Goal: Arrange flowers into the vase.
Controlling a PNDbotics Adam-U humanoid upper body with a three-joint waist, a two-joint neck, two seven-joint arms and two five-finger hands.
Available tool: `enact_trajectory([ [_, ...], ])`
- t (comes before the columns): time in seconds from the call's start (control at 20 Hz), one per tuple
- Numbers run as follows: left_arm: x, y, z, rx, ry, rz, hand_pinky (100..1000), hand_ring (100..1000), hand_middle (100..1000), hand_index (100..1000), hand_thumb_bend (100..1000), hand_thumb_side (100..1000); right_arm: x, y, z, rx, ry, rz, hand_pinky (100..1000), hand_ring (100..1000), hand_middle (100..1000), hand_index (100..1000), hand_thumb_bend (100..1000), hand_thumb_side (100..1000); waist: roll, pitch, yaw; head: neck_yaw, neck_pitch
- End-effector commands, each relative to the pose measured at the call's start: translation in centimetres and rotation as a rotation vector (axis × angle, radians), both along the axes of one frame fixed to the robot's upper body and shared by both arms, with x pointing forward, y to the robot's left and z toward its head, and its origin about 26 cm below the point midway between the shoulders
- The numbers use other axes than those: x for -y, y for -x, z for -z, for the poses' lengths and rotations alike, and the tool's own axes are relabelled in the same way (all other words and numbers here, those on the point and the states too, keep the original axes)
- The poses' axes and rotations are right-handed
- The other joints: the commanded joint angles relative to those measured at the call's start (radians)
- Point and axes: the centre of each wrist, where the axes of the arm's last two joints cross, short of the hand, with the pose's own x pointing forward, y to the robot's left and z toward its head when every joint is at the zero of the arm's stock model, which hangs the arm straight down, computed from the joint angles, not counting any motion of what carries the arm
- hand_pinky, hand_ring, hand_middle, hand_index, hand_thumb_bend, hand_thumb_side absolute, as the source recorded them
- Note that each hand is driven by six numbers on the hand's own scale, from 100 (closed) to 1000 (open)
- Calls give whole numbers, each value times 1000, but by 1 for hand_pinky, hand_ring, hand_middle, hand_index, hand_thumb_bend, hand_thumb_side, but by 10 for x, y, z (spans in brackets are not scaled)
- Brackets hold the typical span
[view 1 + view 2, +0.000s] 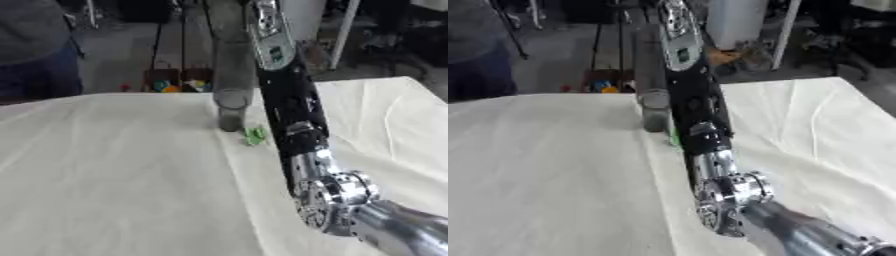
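Farthest left on the white cloth-covered table [114,175] there is only bare fabric, and the left hand shows in neither view. Toward the centre, at about twelve o'clock from the middle of the cloth, stands the grey, translucent cylindrical vase [232,111], upright near the far edge. Just beside its base, at about four o'clock from it, lies a small bright green bit [255,135], probably leaf or stem of a flower; no bloom can be made out. Right of that, the black and silver right arm [302,145] rises from the five o'clock corner and stretches up past the vase toward twelve o'clock, its silver joint [337,200] low in the frame. The right hand itself runs out of the top of both views, so whether it is wide, narrow or carrying a stem cannot be told.

To do this step well, any stem should probably come down vertically over the vase mouth. The forearm passes close to the vase, so it should keep clear of the vase wall, lest it tip it.
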Motion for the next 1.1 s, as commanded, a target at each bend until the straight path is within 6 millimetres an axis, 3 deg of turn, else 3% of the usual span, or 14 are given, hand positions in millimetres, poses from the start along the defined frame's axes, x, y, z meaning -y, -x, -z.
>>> enact_trajectory([
  [0.05,-6,-1,-12,37,-14,-1,592,662,741,816,763,831,9,6,-18,37,15,29,414,503,434,366,100,674,5,-12,0,-2,-13],
  [0.3,-6,-1,-12,37,-14,0,592,663,741,817,760,833,9,6,-18,28,18,27,530,567,483,389,100,672,5,-11,0,-1,-13],
  [0.65,-6,-1,-12,36,-13,0,592,664,742,818,759,835,10,5,-17,2,45,22,576,590,509,410,100,678,4,-12,0,-1,-13],
  [1.1,-7,0,-11,33,-13,-2,592,665,742,818,759,836,13,3,-16,-82,133,2,680,690,606,449,100,691,2,-14,-4,-1,-13],
])
